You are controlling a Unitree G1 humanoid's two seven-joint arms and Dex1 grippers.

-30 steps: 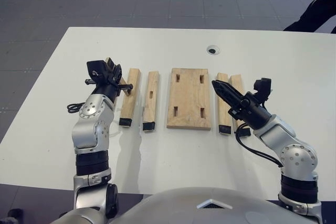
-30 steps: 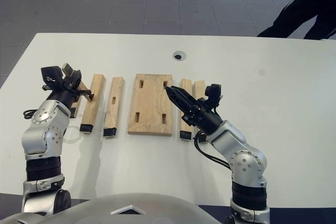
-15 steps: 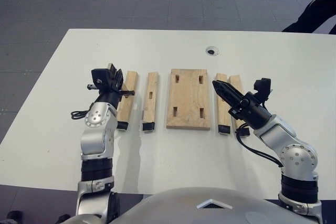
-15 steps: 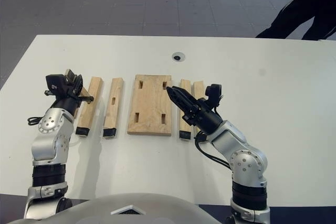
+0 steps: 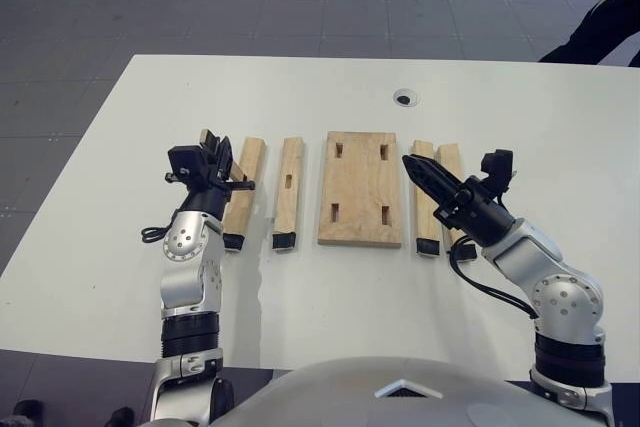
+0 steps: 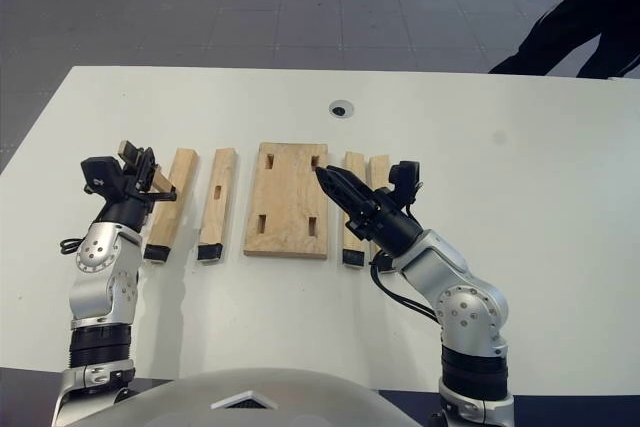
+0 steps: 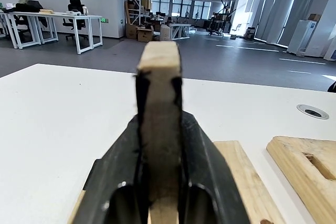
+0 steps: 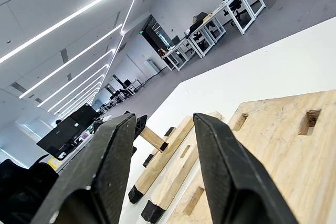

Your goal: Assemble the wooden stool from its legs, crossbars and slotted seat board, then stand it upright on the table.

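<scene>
The slotted seat board (image 5: pixel 360 187) lies flat in the middle of the white table (image 5: pixel 560 127). To its left lie two legs (image 5: pixel 243 192) (image 5: pixel 288 190), and two more legs (image 5: pixel 424 197) (image 5: pixel 452 179) lie to its right, all with black end caps. My left gripper (image 5: pixel 212 162) hovers over the outer left leg, shut on a short wooden crossbar (image 7: pixel 159 59) that pokes out past its fingers. My right gripper (image 5: pixel 415 167) is open above the inner right leg, close to the board's right edge, with nothing between its fingers (image 8: pixel 110 171).
A round cable hole (image 5: pixel 404 97) sits in the table behind the board. A thin black cable (image 5: pixel 152 234) loops out from my left arm. There is bare table at the far right and along the front edge.
My left arm has swung its elbow inward, and its gripper has come slightly nearer with the crossbar still held. The right arm has not moved.
</scene>
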